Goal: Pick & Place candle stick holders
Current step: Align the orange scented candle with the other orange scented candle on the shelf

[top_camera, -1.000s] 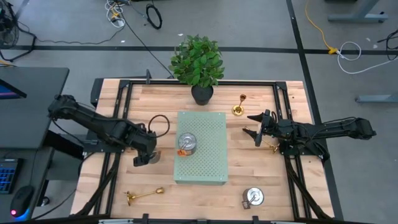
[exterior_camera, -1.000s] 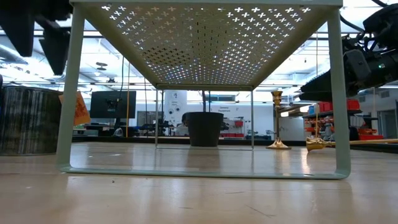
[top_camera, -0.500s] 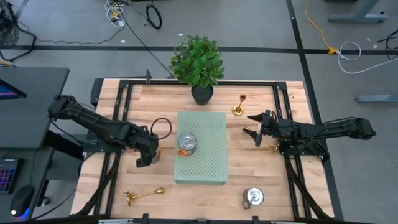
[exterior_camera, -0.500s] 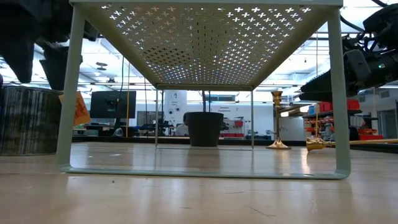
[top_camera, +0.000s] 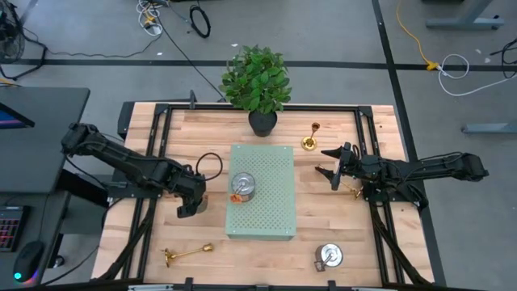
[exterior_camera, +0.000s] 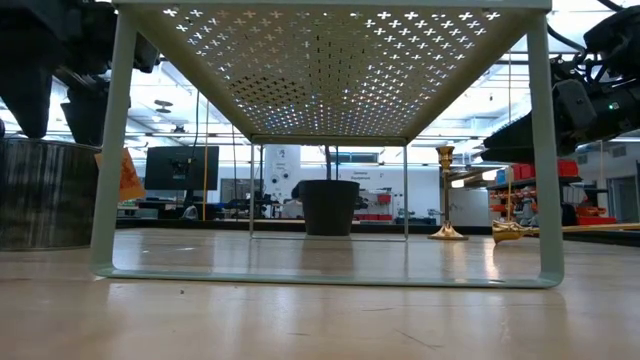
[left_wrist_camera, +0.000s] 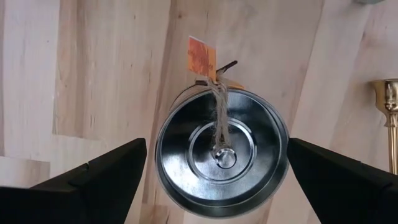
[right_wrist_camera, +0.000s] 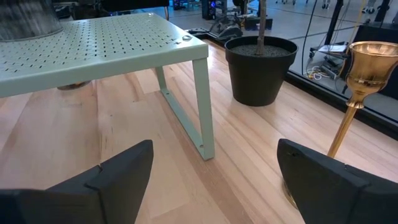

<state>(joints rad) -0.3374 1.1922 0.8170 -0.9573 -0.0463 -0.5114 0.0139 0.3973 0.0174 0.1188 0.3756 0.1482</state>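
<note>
My left gripper [top_camera: 188, 207] hangs open, pointing down, just above a squat silver candle stick holder [left_wrist_camera: 221, 152] on the table's left. Its fingers [left_wrist_camera: 106, 180] stand on either side of the holder's rim without touching. The holder carries a string and an orange tag [left_wrist_camera: 201, 57]. A second silver holder [top_camera: 242, 186] sits on the pale green perforated board [top_camera: 271, 206], and a third [top_camera: 328, 256] is at the near right. One gold holder [top_camera: 311, 137] stands upright at the far right, and another [top_camera: 186, 253] lies at the near left. My right gripper [top_camera: 329, 162] waits open to the right of the board.
A black-potted plant [top_camera: 258, 85] stands at the table's far edge behind the board. The board stands on legs [exterior_camera: 110, 150] with open space beneath it. A third gold holder [exterior_camera: 510, 232] lies on the table by my right arm. A black metal frame [top_camera: 153, 145] borders the table.
My left gripper has come down toward the silver holder on the table's left, staying open and pointing down. The holder has not moved.
</note>
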